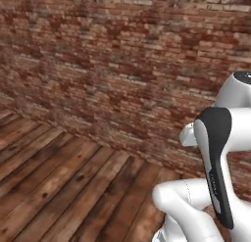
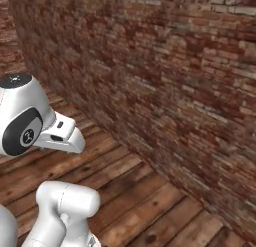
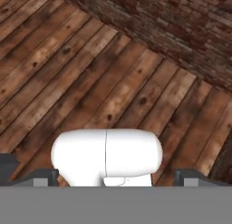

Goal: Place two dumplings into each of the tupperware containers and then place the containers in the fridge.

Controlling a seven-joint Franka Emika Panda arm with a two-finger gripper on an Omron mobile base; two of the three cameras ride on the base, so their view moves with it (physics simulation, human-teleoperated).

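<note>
facing a brick wall (image 1: pixel 108 55) over plank floor (image 3: pixel 68 69), the gripper (image 3: pixel 116 177) spread wide and empty, the robot seems between stops; dumplings, containers and fridge must first be found.

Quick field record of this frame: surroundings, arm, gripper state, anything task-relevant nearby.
surroundings: red-brown brick wall meeting a wooden plank floor
arm: white arm folded close to the base, at the lower right of the left base view
gripper: gripper open, fingertips far apart at the bottom corners of the hand view, nothing between them
gripper aim: down at the plank floor near the wall's foot
task progress: nothing held
</note>
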